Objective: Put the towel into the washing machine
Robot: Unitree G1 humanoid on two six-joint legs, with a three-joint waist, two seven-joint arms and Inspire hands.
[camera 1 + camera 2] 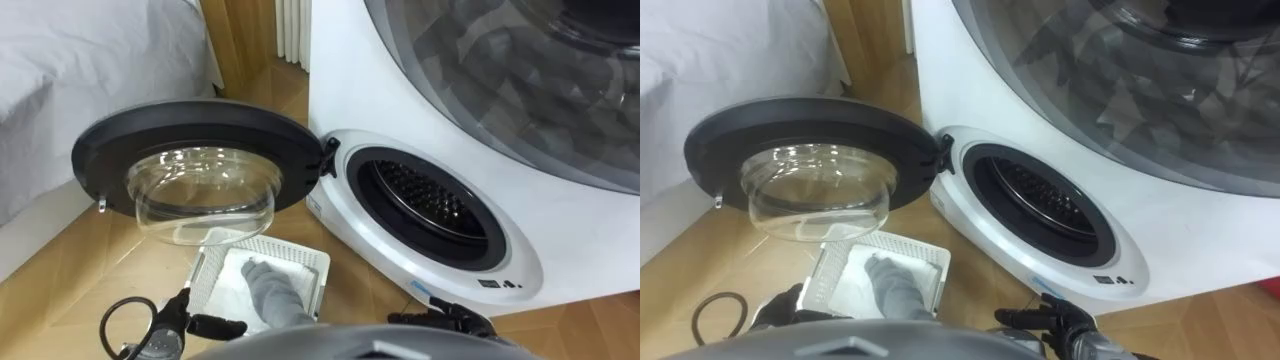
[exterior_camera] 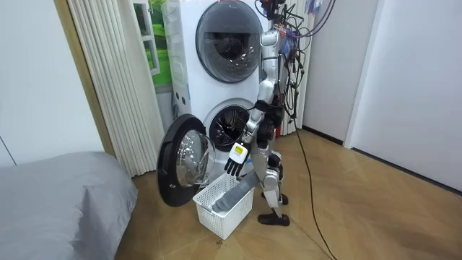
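A grey towel [image 1: 271, 291] lies bunched in a white slatted basket [image 1: 300, 255] on the wood floor, below the washing machine's open door [image 1: 190, 150]. The door, black-rimmed with a clear bowl, swings out to my left. To its right the round drum opening [image 1: 430, 200] gapes dark and unblocked. My left hand [image 1: 205, 322] hovers low beside the basket's left edge, fingers straight, holding nothing. My right hand [image 1: 450, 318] sits low in front of the machine, below the drum opening, fingers relaxed. In the room view I stand close to the machine with the left hand [image 2: 234, 160] hanging above the basket [image 2: 220, 213].
A second unit with a big glass door [image 1: 520, 80] is stacked above the washer. A bed with a pale cover [image 1: 90, 70] stands to my left, beyond the open door. A white curtain [image 1: 290, 30] lines the wall behind.
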